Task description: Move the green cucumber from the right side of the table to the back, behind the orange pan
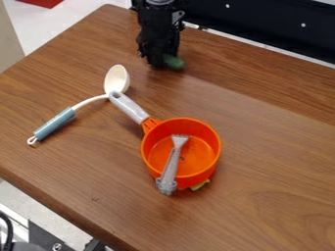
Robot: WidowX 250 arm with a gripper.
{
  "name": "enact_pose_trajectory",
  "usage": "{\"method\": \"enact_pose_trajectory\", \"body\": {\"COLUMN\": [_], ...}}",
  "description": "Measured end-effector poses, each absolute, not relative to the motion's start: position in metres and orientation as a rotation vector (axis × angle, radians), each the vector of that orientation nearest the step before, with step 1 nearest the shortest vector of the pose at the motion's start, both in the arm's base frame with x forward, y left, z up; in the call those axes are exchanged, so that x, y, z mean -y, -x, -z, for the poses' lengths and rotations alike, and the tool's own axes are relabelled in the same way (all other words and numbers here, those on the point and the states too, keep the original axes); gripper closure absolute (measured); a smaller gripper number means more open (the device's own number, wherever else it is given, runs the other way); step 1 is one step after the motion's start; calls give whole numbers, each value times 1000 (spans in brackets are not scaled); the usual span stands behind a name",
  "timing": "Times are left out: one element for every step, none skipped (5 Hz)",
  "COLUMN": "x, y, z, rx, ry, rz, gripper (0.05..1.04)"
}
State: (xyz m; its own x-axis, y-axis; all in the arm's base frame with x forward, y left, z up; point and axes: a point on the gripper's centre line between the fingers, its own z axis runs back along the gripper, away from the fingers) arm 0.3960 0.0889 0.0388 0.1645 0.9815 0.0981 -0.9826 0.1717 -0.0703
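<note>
Black gripper [159, 63] behind the orange pot [211, 159], at a green thing [173, 62], jaws' grip on it impossible to tell, ladle [55, 123] left of pot, meeting its handle, grey utensil [171, 166] across pot's near rim, yellow-green bit [200, 185] under pot.

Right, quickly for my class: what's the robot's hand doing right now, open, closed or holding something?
Hand: right at the green thing; whether it is open, or closed on it, can't be told.

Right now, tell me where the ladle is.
In the camera view, the ladle lies on the table's left part, its bowl up beside the handle of the orange pot.
</note>
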Motion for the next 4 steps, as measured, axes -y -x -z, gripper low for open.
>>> {"method": "enact_pose_trajectory", "body": {"x": [-87,-87,-76,-52], "y": [-393,-392,-384,-378], "z": [-38,-39,-51,-80], "rx": [109,112,118,180], "ry": [-13,-36,-55,25], "rz": [-1425,-1454,-1471,-1443], "gripper": [154,83,84,84]}}
